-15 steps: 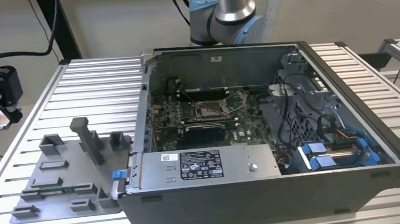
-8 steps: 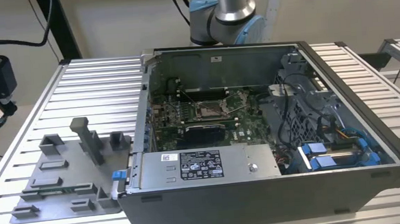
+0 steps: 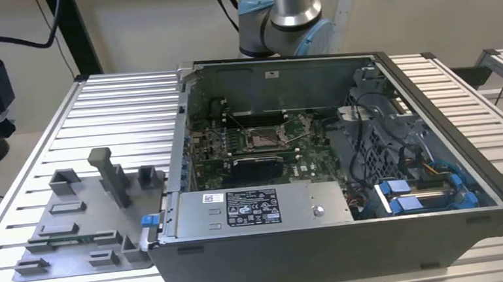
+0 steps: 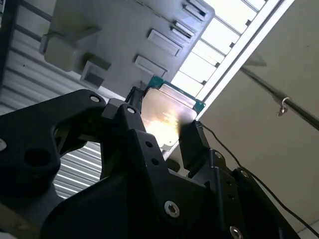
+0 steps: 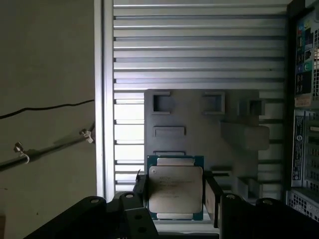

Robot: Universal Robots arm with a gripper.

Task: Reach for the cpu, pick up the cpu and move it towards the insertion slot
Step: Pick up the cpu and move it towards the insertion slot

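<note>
In both wrist views the cpu (image 5: 175, 188), a thin square chip with a pale silver top and green edge, sits between my black fingers (image 5: 212, 196). My gripper (image 5: 175, 193) is shut on its two opposite sides. It hangs well above the grey plastic tray (image 5: 199, 129). In the second wrist view the cpu (image 4: 167, 117) glints with reflected light in the gripper (image 4: 162, 130). The insertion slot (image 3: 264, 138), a silvery frame with a dark centre, lies on the green motherboard inside the open computer case in the exterior view.
The grey tray (image 3: 75, 250) with upright blocks stands on the slatted metal table at the exterior view's left, beside the open case (image 3: 341, 175). A power supply (image 3: 256, 209), cables and blue clips fill the case's near side. The arm's base (image 3: 283, 21) rises behind the case.
</note>
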